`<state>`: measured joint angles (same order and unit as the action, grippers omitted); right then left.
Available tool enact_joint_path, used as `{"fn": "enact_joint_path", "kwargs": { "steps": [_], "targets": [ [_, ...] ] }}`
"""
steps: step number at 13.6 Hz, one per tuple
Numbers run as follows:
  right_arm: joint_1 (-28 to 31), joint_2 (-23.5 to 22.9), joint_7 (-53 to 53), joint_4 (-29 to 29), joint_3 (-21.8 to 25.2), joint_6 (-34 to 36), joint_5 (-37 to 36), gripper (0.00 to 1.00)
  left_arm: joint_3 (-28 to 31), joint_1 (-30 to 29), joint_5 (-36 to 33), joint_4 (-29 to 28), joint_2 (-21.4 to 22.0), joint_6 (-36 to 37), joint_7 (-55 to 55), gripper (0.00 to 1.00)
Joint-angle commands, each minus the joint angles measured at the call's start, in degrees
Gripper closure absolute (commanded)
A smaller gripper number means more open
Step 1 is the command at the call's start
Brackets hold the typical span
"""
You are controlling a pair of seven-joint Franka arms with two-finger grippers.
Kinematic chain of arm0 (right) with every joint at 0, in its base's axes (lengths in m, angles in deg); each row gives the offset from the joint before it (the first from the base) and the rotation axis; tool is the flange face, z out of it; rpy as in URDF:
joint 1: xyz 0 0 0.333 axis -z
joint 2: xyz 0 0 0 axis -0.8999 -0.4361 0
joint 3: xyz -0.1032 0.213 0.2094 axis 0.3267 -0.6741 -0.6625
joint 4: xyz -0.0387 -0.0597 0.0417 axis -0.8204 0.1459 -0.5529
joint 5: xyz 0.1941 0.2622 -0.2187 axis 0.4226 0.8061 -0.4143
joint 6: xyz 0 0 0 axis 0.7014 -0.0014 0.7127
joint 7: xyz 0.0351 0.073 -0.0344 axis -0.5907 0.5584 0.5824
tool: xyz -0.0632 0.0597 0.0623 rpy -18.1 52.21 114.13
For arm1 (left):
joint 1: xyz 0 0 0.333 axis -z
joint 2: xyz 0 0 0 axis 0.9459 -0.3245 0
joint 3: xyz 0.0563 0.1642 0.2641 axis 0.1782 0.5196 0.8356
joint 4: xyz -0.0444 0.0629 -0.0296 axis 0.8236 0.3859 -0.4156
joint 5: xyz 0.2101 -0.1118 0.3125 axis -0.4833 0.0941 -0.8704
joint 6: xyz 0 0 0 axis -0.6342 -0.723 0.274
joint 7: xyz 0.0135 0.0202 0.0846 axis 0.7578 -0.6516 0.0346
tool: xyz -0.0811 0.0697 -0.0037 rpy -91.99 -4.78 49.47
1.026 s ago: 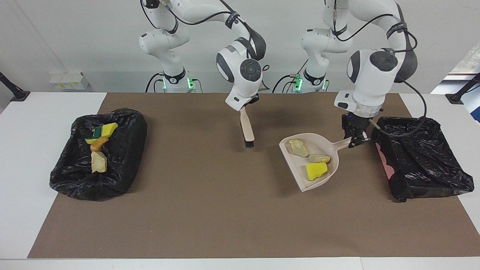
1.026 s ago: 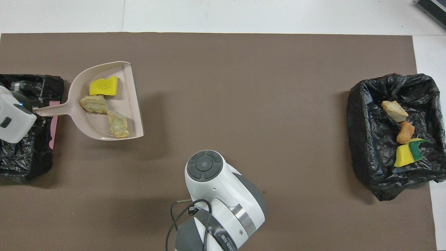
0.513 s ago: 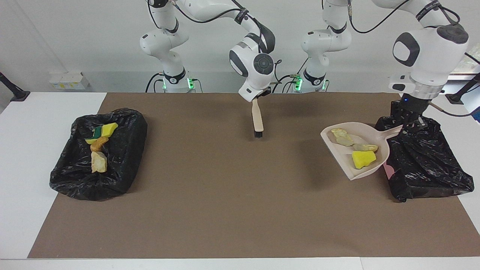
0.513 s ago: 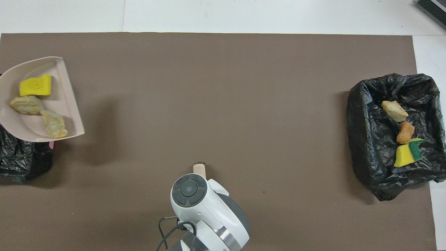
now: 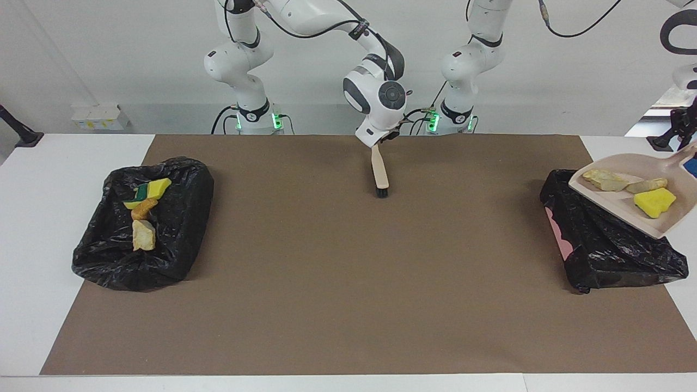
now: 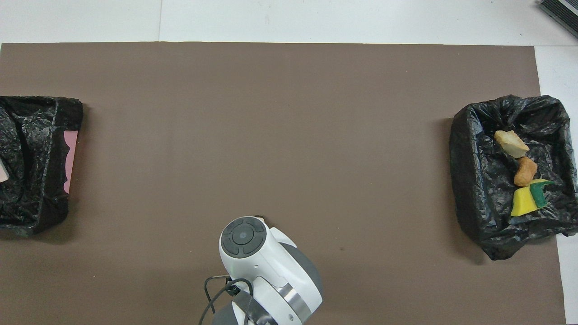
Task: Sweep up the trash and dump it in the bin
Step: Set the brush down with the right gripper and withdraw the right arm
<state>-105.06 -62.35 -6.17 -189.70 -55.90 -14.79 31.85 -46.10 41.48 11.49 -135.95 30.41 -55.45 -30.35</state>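
Note:
A beige dustpan (image 5: 618, 202) hangs tilted over the black-lined bin (image 5: 610, 250) at the left arm's end of the table. Its handle is in my left gripper (image 5: 687, 142), which is shut on it at the facing view's edge. Three pieces of trash lie in the pan: a beige lump (image 5: 604, 180), a tan lump (image 5: 646, 185) and a yellow sponge chunk (image 5: 654, 202). My right gripper (image 5: 375, 146) is over the mat near the robots. It is opening around a small brush (image 5: 379, 170) whose black bristles point down at the mat.
A second black-lined bin (image 5: 179, 218) at the right arm's end holds a yellow-and-green sponge piece (image 5: 152, 189), an orange-brown lump (image 5: 144, 208) and a beige lump (image 5: 144, 235). A brown mat (image 5: 348, 283) covers the table between the two bins.
The left arm lifted the dustpan with its three scraps off the mat and carried it over the bin at its end. The right arm drew the brush back toward the robots.

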Motion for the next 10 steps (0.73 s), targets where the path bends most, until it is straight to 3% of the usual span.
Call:
{"fn": "enact_joint_path", "kwargs": {
  "steps": [1,4,8,10],
  "targets": [
    [3.6,1.3,1.1,2.6,-0.1,1.9,-1.9,0.00,-0.6,-0.7,-5.3,2.6,-2.5,-2.2,0.2,1.00],
    [10.0,4.3,-1.0,4.1,-0.2,2.2,-4.4,0.00,-0.5,0.6,-13.8,0.9,-2.5,-4.2,3.8,1.00],
    [15.5,7.2,-12.5,5.4,0.0,4.2,-14.4,0.00,-0.6,2.2,-22.3,-0.2,-1.8,-4.2,5.2,1.00],
    [19.8,7.2,-17.9,8.5,-0.1,5.9,-18.7,0.00,-0.6,4.6,-29.8,0.0,-1.8,-3.4,6.5,1.00]
  ]
}}
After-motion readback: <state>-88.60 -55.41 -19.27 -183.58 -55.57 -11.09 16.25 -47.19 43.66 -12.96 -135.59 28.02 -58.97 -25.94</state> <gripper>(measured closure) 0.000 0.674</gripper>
